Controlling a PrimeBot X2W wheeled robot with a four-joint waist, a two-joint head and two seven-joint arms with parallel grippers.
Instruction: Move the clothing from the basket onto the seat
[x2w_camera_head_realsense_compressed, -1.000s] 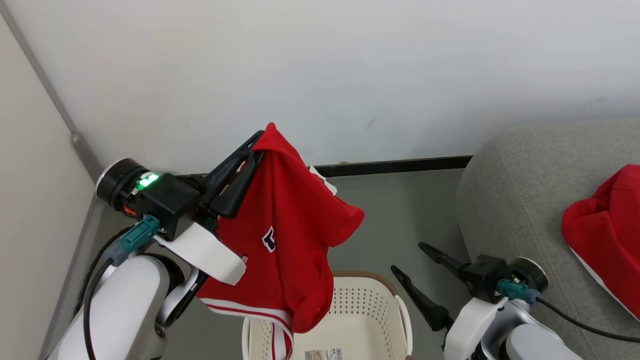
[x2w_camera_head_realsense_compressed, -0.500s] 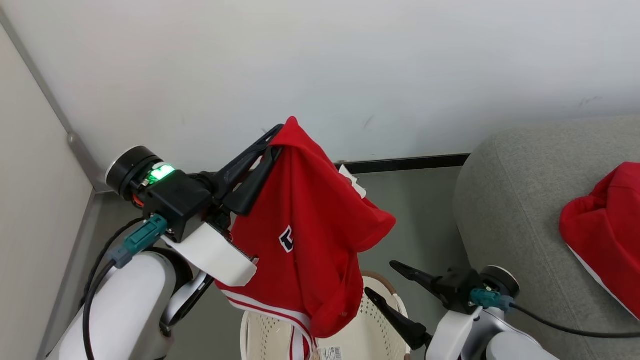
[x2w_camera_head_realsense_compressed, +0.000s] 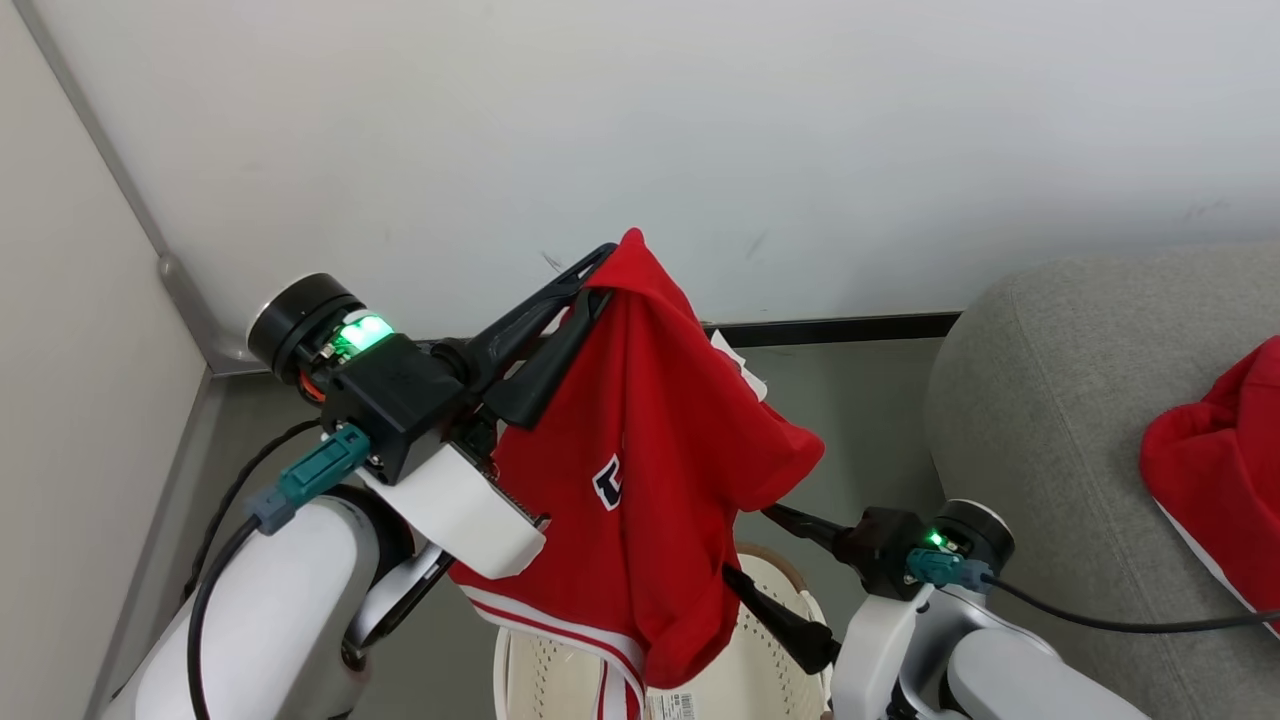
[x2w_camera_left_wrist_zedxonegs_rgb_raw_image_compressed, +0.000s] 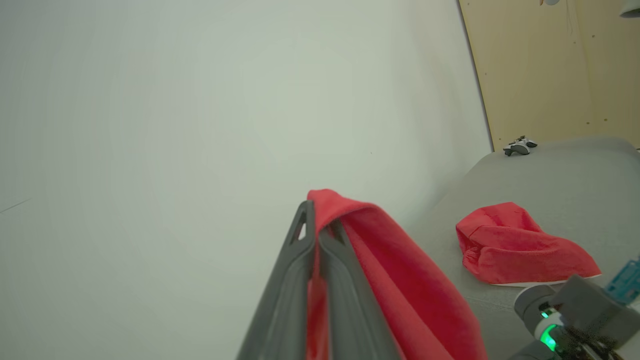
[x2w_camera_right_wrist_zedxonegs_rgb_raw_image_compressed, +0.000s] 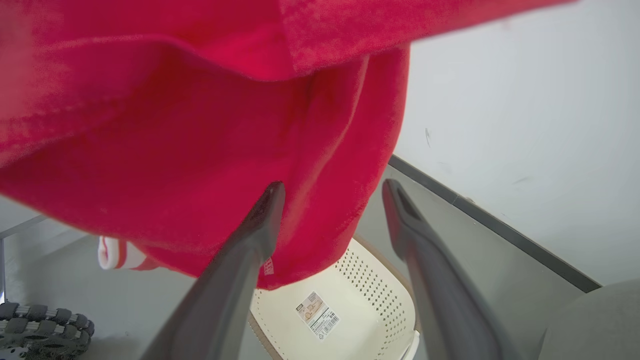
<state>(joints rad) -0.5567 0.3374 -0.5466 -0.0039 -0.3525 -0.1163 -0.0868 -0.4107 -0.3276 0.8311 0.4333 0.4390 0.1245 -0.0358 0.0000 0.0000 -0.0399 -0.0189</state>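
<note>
Against wall (x2w_camera_head_realsense_compressed: 700, 120), clothing (x2w_camera_head_realsense_compressed: 650, 440) in left gripper (x2w_camera_head_realsense_compressed: 603, 273)

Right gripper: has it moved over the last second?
Yes. Against the grey seat, the right gripper has shifted left, over the basket, its open fingers now at the hanging red shirt.

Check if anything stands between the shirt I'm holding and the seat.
Yes: the right gripper, jaws open, sits low between the hanging shirt, shut in the left gripper, and the seat, reaching the shirt's lower fold. Above it the way looks free. Another red garment already lies on the seat.
</note>
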